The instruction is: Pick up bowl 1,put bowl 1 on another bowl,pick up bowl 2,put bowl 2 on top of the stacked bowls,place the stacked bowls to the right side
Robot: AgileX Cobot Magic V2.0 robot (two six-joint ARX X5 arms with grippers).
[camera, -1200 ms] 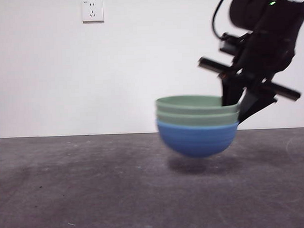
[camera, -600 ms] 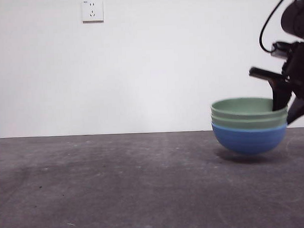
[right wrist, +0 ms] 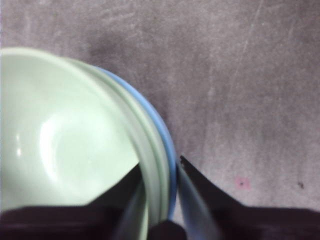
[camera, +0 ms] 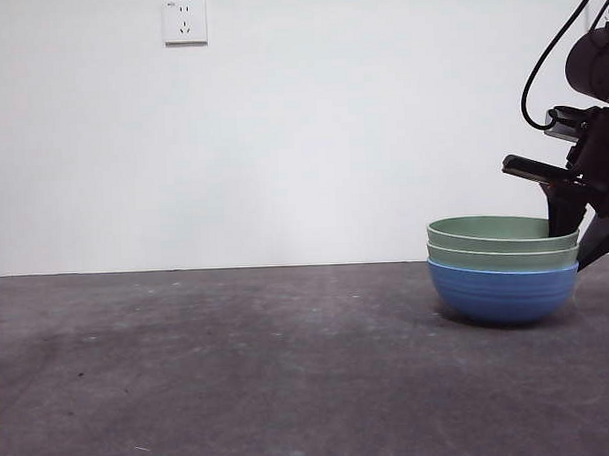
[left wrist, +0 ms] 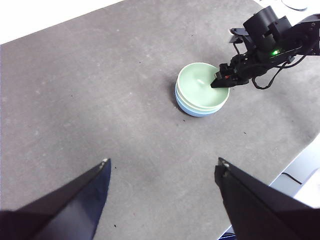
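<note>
The table (camera: 239,370) carries the stacked bowls (camera: 503,271) at its right side, the blue base seemingly resting on the surface with two green bowls nested inside. The right gripper (right wrist: 159,172) pinches the stack's rim, one jaw inside, one outside. Releasing well likely means spreading the jaws first, then lifting straight up. The left gripper (left wrist: 162,172) waits spread, well apart.

the stacked bowls (camera: 503,271) | blue ribbed base, two pale green bowls nested inside | upright | resting on desk (camera: 239,370), far right
</note>
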